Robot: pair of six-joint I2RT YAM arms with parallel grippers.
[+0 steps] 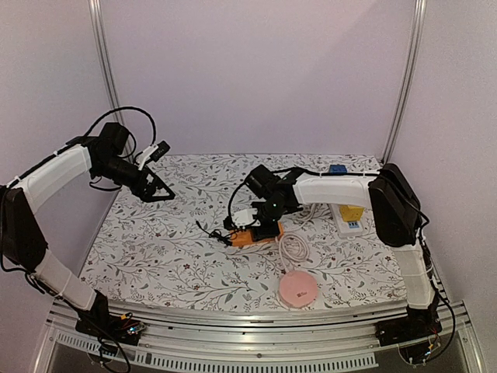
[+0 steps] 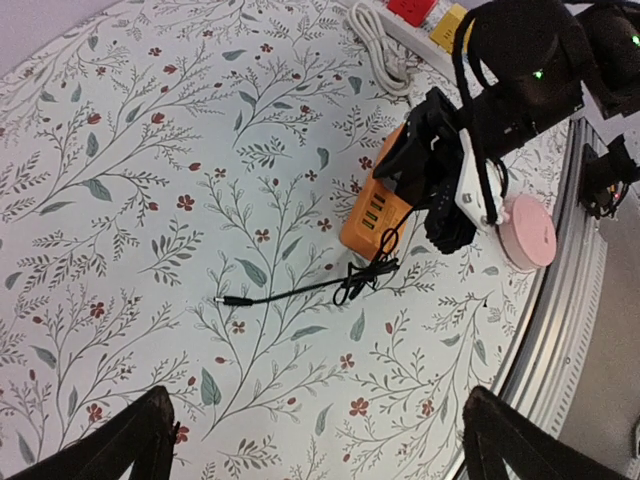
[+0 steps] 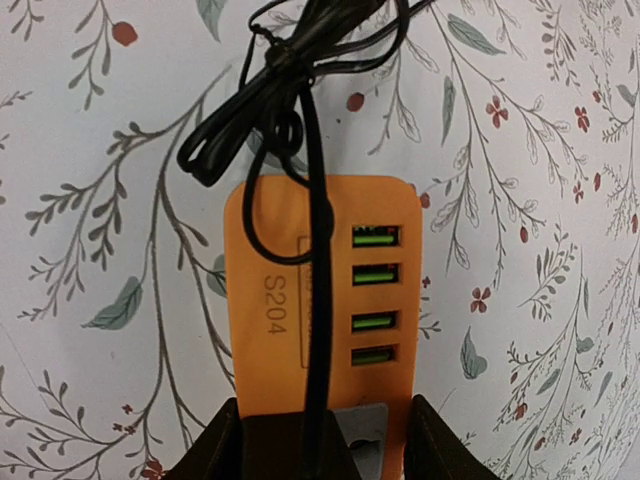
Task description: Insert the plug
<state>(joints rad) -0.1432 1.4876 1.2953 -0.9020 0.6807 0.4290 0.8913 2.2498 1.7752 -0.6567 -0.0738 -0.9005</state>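
One orange hub (image 3: 265, 370) clamped in right claw (image 3: 322, 445), black cable (image 3: 315, 300) across it.

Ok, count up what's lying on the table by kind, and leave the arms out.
Cables: 2 (black cable, white cord)
USB hubs: 1 (orange USB hub)
Power strips: 1 (white power strip, with the coloured pieces on it counted as part of it)
Round discs: 1 (pink disc)
Total: 5

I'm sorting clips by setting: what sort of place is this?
Probably a robot lab test cell: bare walls framed by aluminium posts, a floral-covered table edged with a metal rail, and an orange USB hub staged on it.
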